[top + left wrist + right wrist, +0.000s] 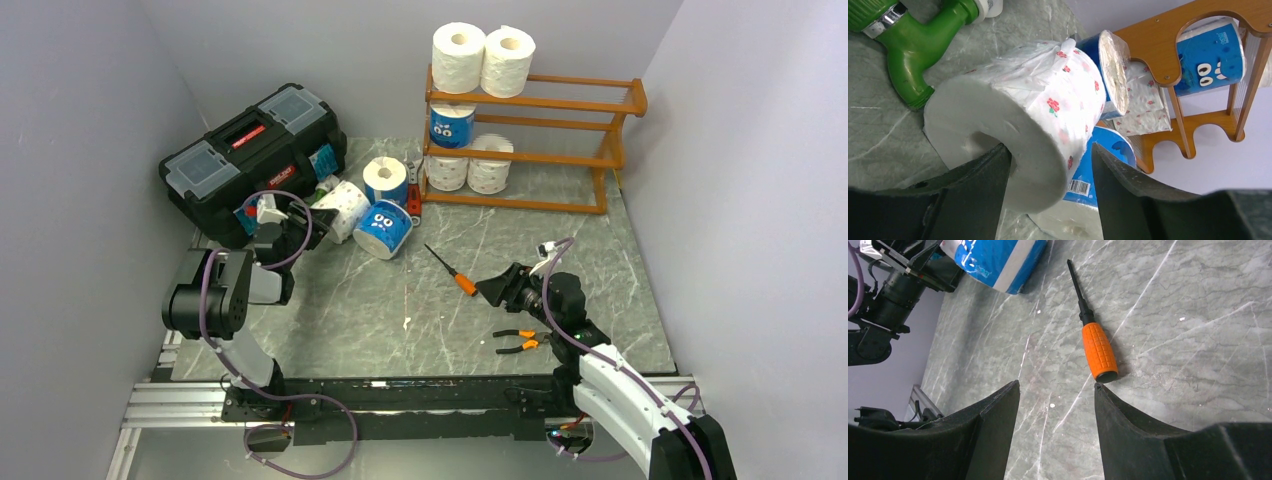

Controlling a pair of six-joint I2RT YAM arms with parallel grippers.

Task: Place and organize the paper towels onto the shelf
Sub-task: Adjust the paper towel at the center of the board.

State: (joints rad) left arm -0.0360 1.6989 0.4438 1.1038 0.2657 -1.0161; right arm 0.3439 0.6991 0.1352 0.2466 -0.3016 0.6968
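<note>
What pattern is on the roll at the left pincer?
White roll with small red flowers, clearest in left wrist view.

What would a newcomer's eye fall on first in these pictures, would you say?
The orange-brown shelf at the back right, already holding five rolls, stands out. By the black toolbox, the left gripper straddles the wall of a flowered white roll, one finger at its core.

We see a black toolbox (252, 160) at the far left corner of the grey marbled desk (400, 310), with a green plastic fitting (913, 55) lying near it. Mid-desk lies an orange-handled screwdriver (450, 270), shaft pointing far-left. Orange-handled pliers (520, 342) lie near it, toward the near edge.
</note>
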